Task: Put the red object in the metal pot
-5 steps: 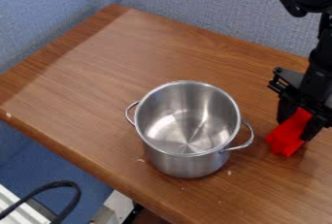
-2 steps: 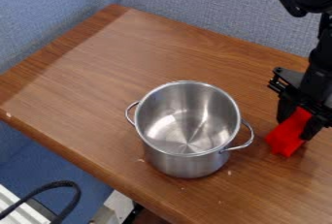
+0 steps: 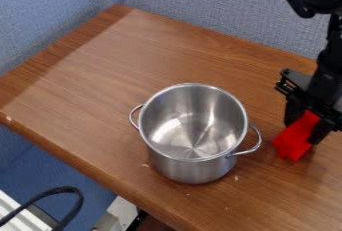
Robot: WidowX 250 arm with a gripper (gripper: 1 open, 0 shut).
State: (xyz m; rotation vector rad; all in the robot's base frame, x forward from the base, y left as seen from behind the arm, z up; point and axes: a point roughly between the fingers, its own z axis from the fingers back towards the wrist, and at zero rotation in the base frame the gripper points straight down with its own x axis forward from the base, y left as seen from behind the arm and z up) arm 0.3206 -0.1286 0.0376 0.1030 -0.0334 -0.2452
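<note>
The red object (image 3: 298, 140) stands on the wooden table at the right, just right of the metal pot (image 3: 195, 132). My black gripper (image 3: 315, 121) points straight down over the block's upper end, its fingers shut on the top of the block. The shiny pot has two loop handles and nothing inside. The block's lower part still rests on the table surface, and its upper end is partly hidden by the fingers.
The wooden table (image 3: 120, 65) has its near edge running along the bottom left. A blue wall stands behind it. A black cable (image 3: 47, 210) lies on the floor below the table's front edge.
</note>
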